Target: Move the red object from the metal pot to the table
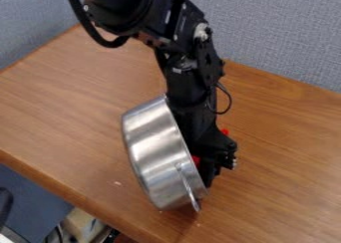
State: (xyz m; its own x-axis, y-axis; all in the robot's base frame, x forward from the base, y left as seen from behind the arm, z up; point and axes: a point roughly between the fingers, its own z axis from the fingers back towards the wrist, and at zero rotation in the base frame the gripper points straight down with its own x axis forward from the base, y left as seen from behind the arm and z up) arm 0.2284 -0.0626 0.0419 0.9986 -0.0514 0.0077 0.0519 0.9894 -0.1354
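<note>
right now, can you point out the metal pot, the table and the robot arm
metal pot [159, 157], camera view, outer side wall
table [286, 137], camera view, bare wood top right of the arm
robot arm [184, 50], camera view, black upper section

This place looks like a lab or a workshop corner, but I cannot tell which. A black robot arm [186, 58], with cables on it, reaches down over a brown wooden table [80, 108]. Behind the arm and above its fingers stands a plain grey-blue wall [280, 33]. Beyond the table's edge, across the metal pot [160, 155] from the fingers, some wires and small parts [67, 230] are visible, too small to name.
</note>
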